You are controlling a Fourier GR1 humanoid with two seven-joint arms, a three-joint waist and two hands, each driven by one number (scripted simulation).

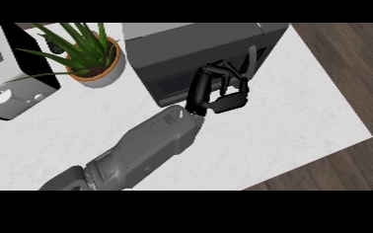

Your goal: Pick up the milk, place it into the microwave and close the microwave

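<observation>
A robot hand (200, 91) is hanging with fingers curled, holding nothing, at the front of the dark microwave (175, 49) sitting upper centre on the white bench (291, 123). The milk is not showing anywhere.

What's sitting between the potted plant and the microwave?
Nothing. In the head view, only a narrow bare strip of white counter separates the plant from the microwave.

Counter (291, 123) evenly bright (diffuse light); shadows faint, soft.
</observation>
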